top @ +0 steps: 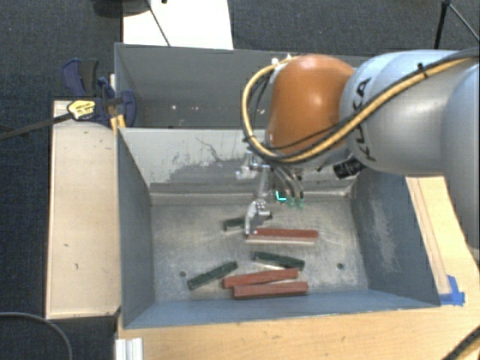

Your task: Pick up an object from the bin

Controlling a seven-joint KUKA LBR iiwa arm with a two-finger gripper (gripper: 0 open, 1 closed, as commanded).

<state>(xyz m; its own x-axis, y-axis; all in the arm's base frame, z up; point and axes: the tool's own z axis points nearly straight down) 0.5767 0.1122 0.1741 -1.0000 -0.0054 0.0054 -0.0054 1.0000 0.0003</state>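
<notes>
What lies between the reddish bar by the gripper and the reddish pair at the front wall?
A dark green stick, shown in the camera view.

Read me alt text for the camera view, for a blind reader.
The robot's gripper hangs low in the grey metal bin, at one end of a reddish-brown flat bar. Two more reddish-brown bars and dark green sticks lie nearer the front.

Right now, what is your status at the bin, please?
Tool low in bin, at view-left end of rear red-brown bar. Small dark green bar close beside it. Other bars lie toward front wall.
</notes>
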